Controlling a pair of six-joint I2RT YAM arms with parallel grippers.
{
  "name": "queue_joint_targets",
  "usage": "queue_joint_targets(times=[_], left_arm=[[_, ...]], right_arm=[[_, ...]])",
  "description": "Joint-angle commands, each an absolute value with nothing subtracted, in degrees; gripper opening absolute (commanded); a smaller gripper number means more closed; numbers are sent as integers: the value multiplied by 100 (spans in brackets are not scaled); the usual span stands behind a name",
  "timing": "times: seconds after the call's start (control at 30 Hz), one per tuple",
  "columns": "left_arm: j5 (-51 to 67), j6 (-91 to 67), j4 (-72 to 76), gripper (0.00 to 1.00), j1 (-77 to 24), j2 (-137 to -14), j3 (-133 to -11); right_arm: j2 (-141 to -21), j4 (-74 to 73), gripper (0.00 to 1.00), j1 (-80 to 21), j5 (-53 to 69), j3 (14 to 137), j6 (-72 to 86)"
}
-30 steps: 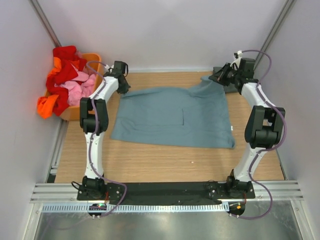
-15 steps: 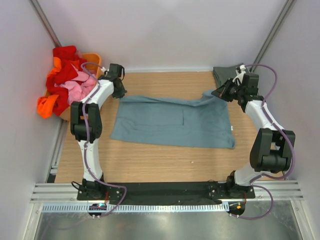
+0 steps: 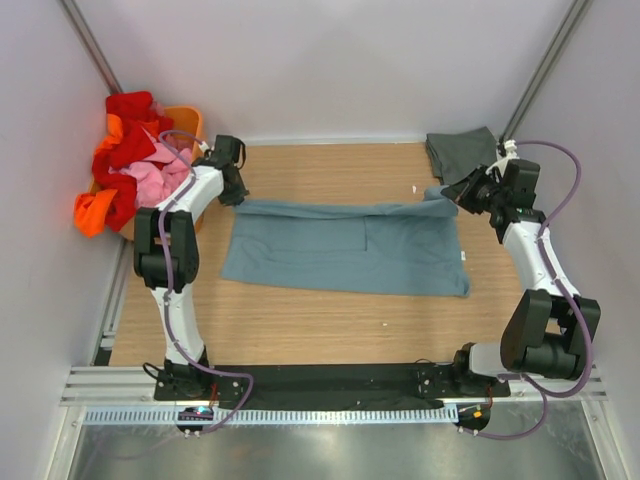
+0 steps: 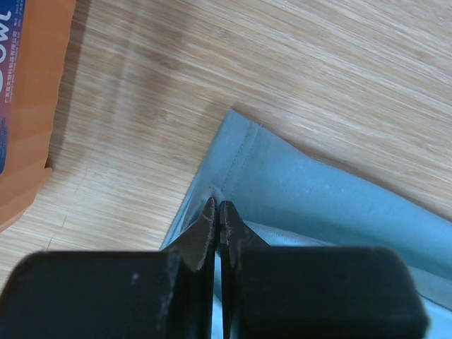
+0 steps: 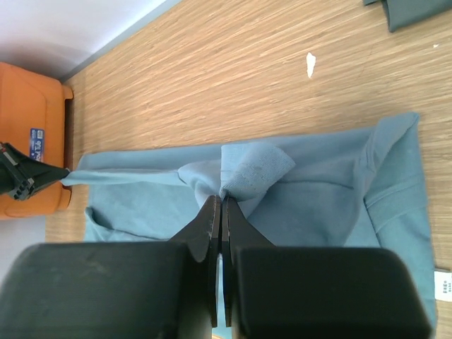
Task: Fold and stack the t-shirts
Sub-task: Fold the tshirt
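The blue-teal t-shirt (image 3: 345,245) lies spread across the middle of the wooden table, its far edge lifted and stretched between both grippers. My left gripper (image 3: 238,196) is shut on its far left corner (image 4: 233,152). My right gripper (image 3: 452,194) is shut on its far right corner, bunched at my fingertips (image 5: 247,169). The dark grey-green t-shirt (image 3: 462,153) lies folded at the far right corner of the table, behind my right gripper; a bit of it shows in the right wrist view (image 5: 417,10).
An orange plastic basket (image 3: 185,125) heaped with red, pink and orange cloth (image 3: 135,165) stands at the far left, close to my left arm; it also shows in the left wrist view (image 4: 28,106). A small white scrap (image 5: 311,65) lies on the wood.
Both grippers have pulled the shirt's far edge toward the near side and apart; the far part now folds over the rest. The dark grey-green shirt is uncovered.
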State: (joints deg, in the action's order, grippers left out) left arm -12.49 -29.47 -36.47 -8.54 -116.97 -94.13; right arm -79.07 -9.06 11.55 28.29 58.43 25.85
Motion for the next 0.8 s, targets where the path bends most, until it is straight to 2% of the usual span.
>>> queue_joint_targets(times=[0.0,0.3,0.37,0.4,0.43,0.47,0.53,0.77], left_arm=[[-1433,-2821,-3516,0,-800,-11356,-9334],[-1380,-2848,-3533,0,-800,-11224,-9115],[-1336,-2874,-3655,14,-800,-11154,-9079],[-1362,-2891,-3804,40,-800,-11101,-9053],[-1397,-2926,-3858,57,-800,-10927,-9009],[-1458,-2979,-3850,67,-800,-10812,-8826],[-1485,-3015,-3762,80,-800,-10557,-8641],[-1494,-3032,-3999,80,-800,-9863,-8499]], right_arm=[[-7559,-791,1,1169,2821,5704,2628],[-7269,-896,1,1178,2558,5362,2654],[-7155,-984,1,1178,2296,5248,2715],[-7111,-1028,1,1178,2198,5134,2733],[-7067,-1054,1,1186,2119,5072,2751],[-7014,-1046,2,1187,2049,4993,2760],[-6970,-950,1,1187,2083,4834,2733],[-6970,-1002,1,1187,2619,4623,2760]])
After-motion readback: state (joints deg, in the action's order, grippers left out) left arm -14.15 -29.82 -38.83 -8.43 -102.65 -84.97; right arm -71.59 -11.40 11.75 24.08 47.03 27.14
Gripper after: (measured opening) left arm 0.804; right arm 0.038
